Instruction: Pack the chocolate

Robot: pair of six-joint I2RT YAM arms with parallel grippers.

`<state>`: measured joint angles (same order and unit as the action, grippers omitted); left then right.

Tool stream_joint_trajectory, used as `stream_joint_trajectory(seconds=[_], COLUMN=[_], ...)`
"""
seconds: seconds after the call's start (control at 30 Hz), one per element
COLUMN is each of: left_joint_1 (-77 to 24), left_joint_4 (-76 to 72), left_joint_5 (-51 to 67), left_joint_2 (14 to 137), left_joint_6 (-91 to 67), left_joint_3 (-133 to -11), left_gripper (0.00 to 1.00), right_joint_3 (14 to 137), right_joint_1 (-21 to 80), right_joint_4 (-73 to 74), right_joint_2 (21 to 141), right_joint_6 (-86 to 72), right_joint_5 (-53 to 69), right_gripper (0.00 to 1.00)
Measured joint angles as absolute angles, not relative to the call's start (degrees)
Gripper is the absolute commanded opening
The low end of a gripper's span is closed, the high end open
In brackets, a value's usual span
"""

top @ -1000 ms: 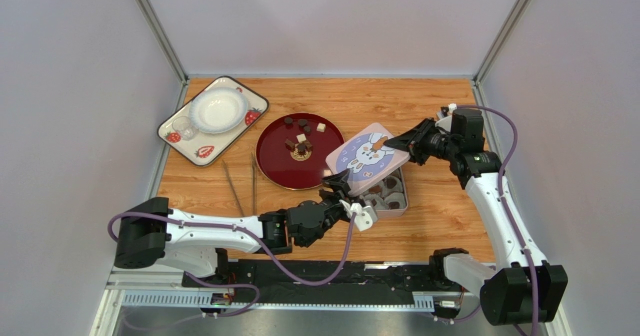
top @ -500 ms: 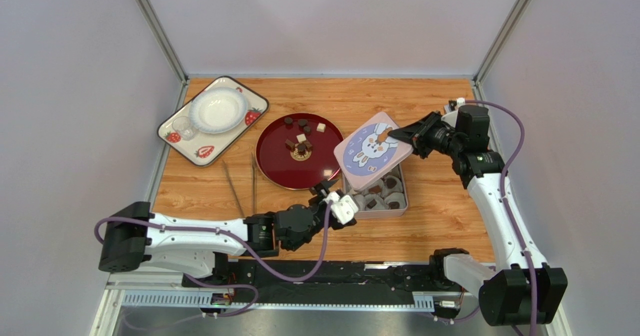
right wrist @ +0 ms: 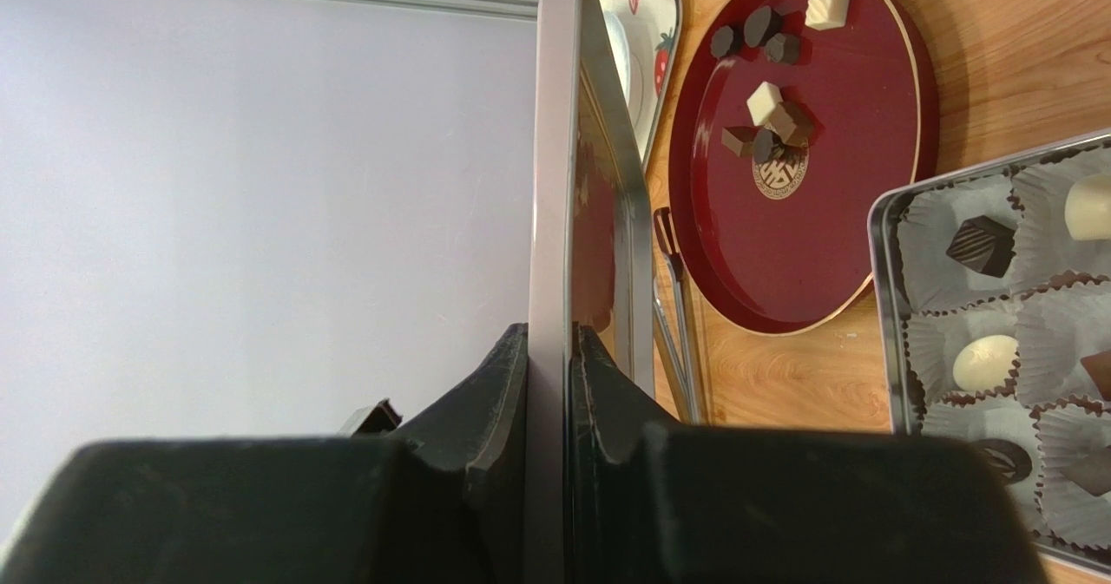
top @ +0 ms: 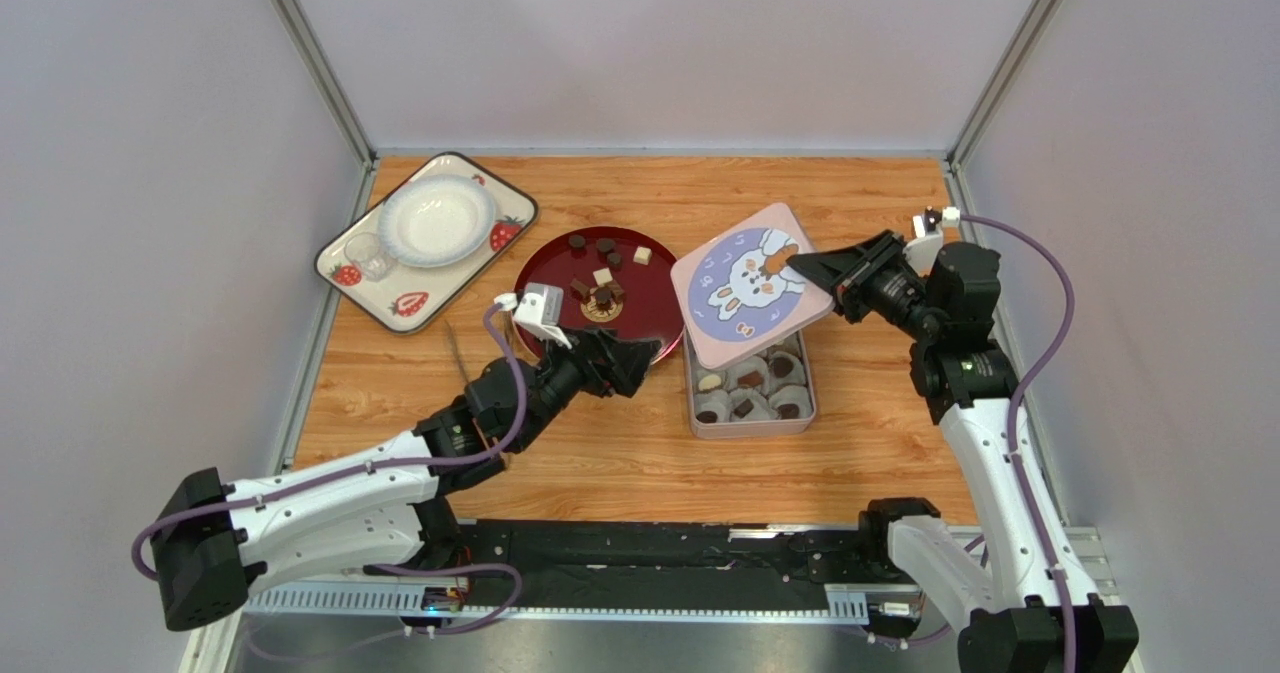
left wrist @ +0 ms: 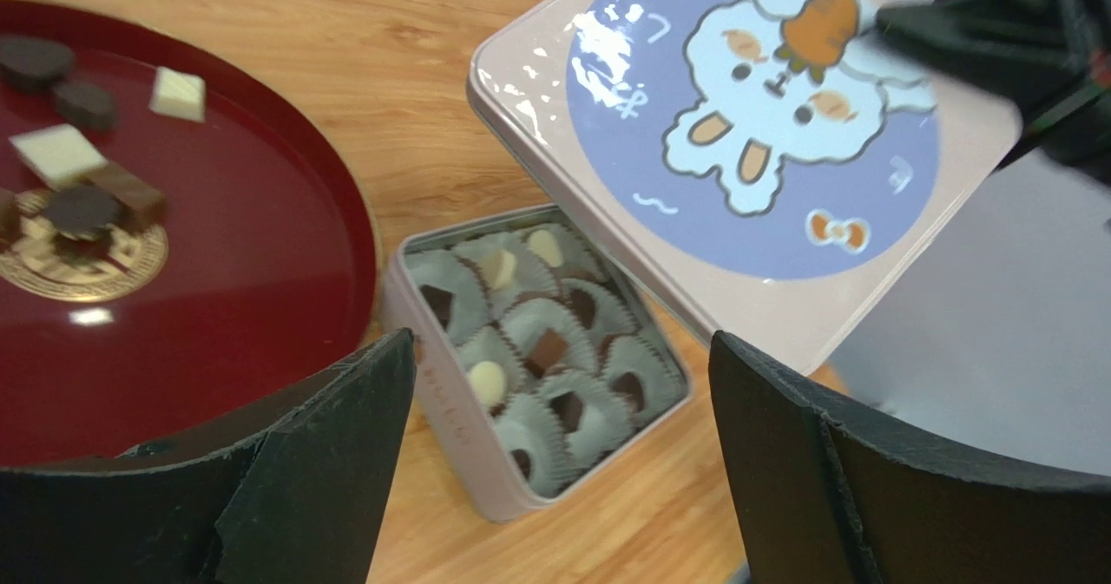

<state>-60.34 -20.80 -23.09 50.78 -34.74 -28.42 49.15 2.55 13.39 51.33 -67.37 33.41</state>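
Over tin [left wrist: 437, 395] of chocolate [left wrist: 549, 350], tilted lid [left wrist: 730, 155]

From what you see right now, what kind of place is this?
Probably a robot test cell in a lab, not a kitchen: plain grey panels enclose a wooden table, two arms are bolted at its near edge, and chocolates lie staged on a red plate.

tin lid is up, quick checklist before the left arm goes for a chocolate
1. grip on lid: ok, right gripper shut on its edge.
2. tin uncovered: not ok, the tilted lid overhangs its far end.
3. left gripper open and empty: ok.
4. chocolate on red plate: ok, several pieces.
5. free paper cups in tin: cannot tell, most look filled.
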Motion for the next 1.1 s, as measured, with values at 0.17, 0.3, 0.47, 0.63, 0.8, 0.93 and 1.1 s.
stream_joint_trajectory(seconds=[0.17, 0.3, 0.47, 0.63, 0.8, 0.93, 1.1], left_joint_1=[-55.77, -53.84, -53.36, -53.23, -52.90, -52.82, -52.66], left_joint_4=[-27.68, -34.15, -38.00, -41.43, -42.33, -42.28, -42.46], left_joint_5=[-18.11, -14.59, -10.41, -7.14, -5.67, -5.06, -4.82], left_joint_2=[52.66, 59.16, 66.94, 69.89, 70.85, 72.12, 73.32], left_joint_6=[-49.08, -56.71, -63.05, -65.76, -66.59, -67.68, -68.75], left_joint_3=[-26.55, -26.65, -28.60, -30.94, -32.56, -32.56, -32.56], left_gripper=[0.91, 0.88, 0.81, 0.75, 0.67, 0.65, 0.58], right_joint_3=[45.45, 44.07, 43.24, 42.37, 41.04, 39.99, 39.27], right_joint_1=[2.55, 2.55, 2.55, 2.55, 2.33, 2.33, 2.33], right_joint_4=[10.70, 8.73, 7.35, 6.35, 5.10, 4.36, 3.86], right_joint_2=[49.25, 47.86, 46.22, 45.23, 44.42, 43.48, 43.31], right_joint_6=[-69.54, -71.02, -72.27, -72.88, -73.97, -74.19, -74.28], right_joint_5=[32.82, 32.64, 32.64, 32.84, 32.82, 32.73, 32.58], right_gripper=[0.00, 0.00, 0.00, 0.00, 0.00, 0.00, 0.00])
